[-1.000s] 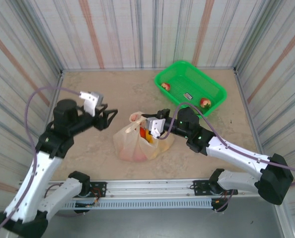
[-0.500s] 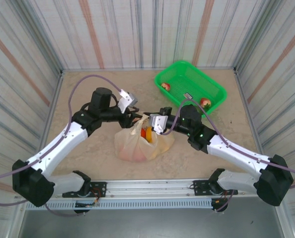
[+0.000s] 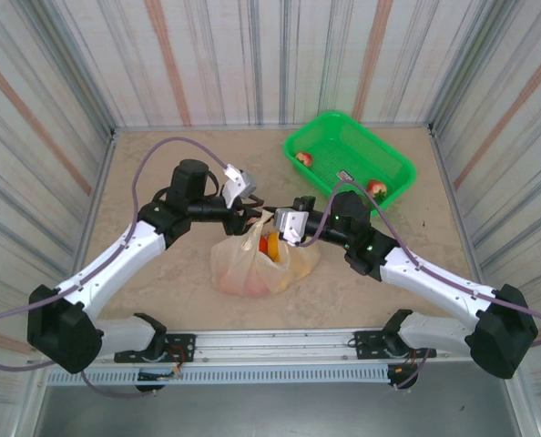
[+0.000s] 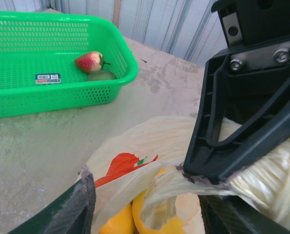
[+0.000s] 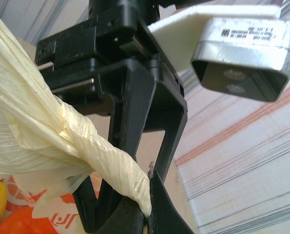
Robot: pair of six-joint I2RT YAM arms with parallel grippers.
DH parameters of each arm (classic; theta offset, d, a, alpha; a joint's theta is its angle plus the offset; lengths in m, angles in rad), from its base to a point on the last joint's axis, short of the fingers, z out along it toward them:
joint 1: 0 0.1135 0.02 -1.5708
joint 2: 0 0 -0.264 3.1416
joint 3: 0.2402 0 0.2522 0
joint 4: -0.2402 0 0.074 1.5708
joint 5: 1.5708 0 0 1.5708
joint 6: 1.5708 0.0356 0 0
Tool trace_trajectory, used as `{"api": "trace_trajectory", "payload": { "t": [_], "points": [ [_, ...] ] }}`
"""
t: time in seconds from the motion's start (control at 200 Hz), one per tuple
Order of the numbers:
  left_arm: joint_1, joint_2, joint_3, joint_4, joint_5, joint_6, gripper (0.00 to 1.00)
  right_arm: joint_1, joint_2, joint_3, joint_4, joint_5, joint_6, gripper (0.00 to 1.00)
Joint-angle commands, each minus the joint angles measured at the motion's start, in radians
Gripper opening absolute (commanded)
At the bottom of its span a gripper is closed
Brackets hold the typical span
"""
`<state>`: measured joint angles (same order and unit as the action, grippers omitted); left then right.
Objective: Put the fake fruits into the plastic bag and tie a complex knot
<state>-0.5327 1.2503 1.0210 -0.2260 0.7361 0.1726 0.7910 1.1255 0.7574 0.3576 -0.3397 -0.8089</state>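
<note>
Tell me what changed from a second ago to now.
The left claw swung in from left of the bag to its top and now stands open there, facing the right claw. The right claw stayed shut on the twisted handle; bag, green basket and its three fruits did not move.

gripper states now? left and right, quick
Left gripper: open, fingers either side of the plastic bag, not clamped.
Right gripper: shut on the bag's twisted handle.

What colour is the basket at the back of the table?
The basket is bright green, clearest in the left wrist view.
</note>
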Motion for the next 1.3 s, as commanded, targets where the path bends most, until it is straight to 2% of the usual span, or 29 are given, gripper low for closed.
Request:
{"api": "trace_trajectory", "payload": {
  "t": [0.0, 0.04, 0.13, 0.245, 0.416, 0.521, 0.596, 0.736, 1.002, 1.152, 1.252, 1.277, 1.297],
  "points": [
    [-0.010, 0.016, 0.024, 0.017, 0.046, 0.034, 0.50, -0.009, 0.007, 0.052, 0.030, -0.019, 0.038, 0.00],
    [-0.010, 0.016, 0.024, 0.016, 0.051, 0.037, 0.43, -0.009, 0.010, 0.052, 0.031, -0.018, 0.041, 0.00],
    [-0.010, 0.006, 0.024, -0.007, 0.050, 0.068, 0.18, -0.008, 0.011, 0.055, 0.030, -0.011, 0.047, 0.00],
    [-0.004, -0.021, 0.004, 0.010, 0.043, 0.082, 0.00, -0.010, 0.013, 0.059, 0.022, -0.004, 0.057, 0.00],
    [0.002, -0.041, -0.022, 0.051, 0.019, 0.074, 0.00, -0.009, 0.013, 0.060, 0.006, -0.001, 0.071, 0.00],
    [0.007, -0.053, -0.031, 0.057, -0.044, 0.064, 0.00, -0.009, 0.001, 0.066, -0.034, 0.009, 0.082, 0.10],
    [0.019, -0.067, -0.049, 0.087, -0.082, 0.053, 0.00, -0.010, -0.016, 0.069, -0.061, 0.019, 0.086, 0.21],
    [0.023, -0.101, -0.087, 0.139, -0.135, 0.052, 0.00, -0.010, -0.045, 0.071, -0.117, 0.030, 0.078, 0.32],
    [0.020, -0.184, -0.160, 0.215, -0.232, 0.065, 0.00, -0.012, -0.107, 0.082, -0.207, 0.051, 0.123, 0.35],
    [0.007, -0.231, -0.142, 0.225, -0.322, 0.090, 0.00, -0.010, -0.172, 0.074, -0.234, 0.055, 0.249, 0.38],
    [-0.010, -0.258, -0.148, 0.229, -0.382, 0.125, 0.00, -0.009, -0.209, 0.114, -0.317, 0.108, 0.460, 0.39],
    [-0.012, -0.262, -0.156, 0.235, -0.396, 0.132, 0.00, -0.009, -0.211, 0.137, -0.358, 0.116, 0.525, 0.37],
    [-0.014, -0.266, -0.162, 0.240, -0.404, 0.134, 0.00, -0.009, -0.210, 0.159, -0.398, 0.114, 0.562, 0.31]
  ]
}}
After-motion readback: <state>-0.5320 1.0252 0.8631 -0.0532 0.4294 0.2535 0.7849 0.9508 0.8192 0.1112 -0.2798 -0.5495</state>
